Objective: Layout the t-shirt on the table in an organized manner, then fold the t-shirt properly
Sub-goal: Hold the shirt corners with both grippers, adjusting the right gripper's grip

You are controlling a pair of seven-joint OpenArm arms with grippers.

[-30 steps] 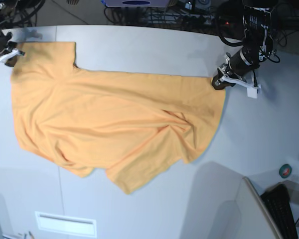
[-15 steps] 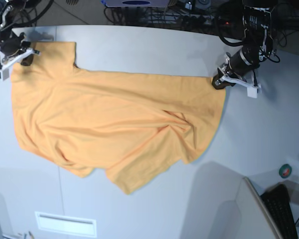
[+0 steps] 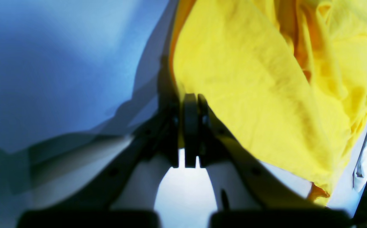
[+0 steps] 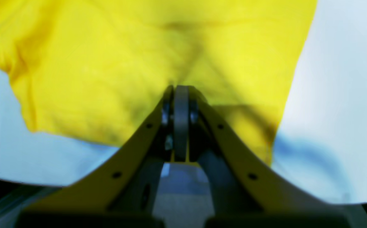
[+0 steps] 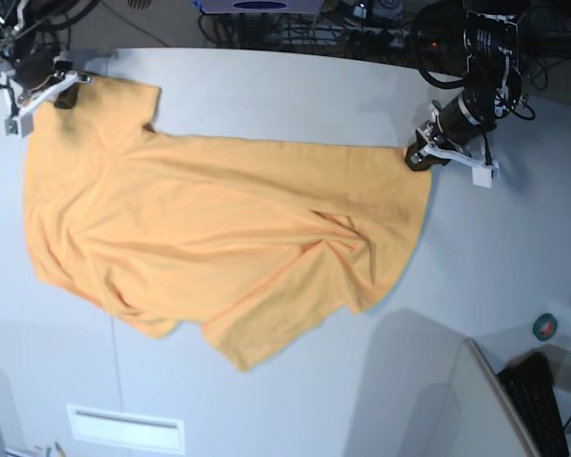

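Both grippers pinch opposite edges of the t-shirt (image 5: 219, 233) spread on the table (image 5: 295, 95).

The orange-yellow garment lies mostly flat across the middle of the table, rumpled toward 5 o'clock, with one loose flap pointing to 6 o'clock. The left gripper (image 5: 417, 155), at 2 o'clock in the base view, has its fingers closed narrow on the shirt's edge. The right gripper (image 5: 65, 95), at 10 o'clock, has its fingers pressed together on the sleeve corner.
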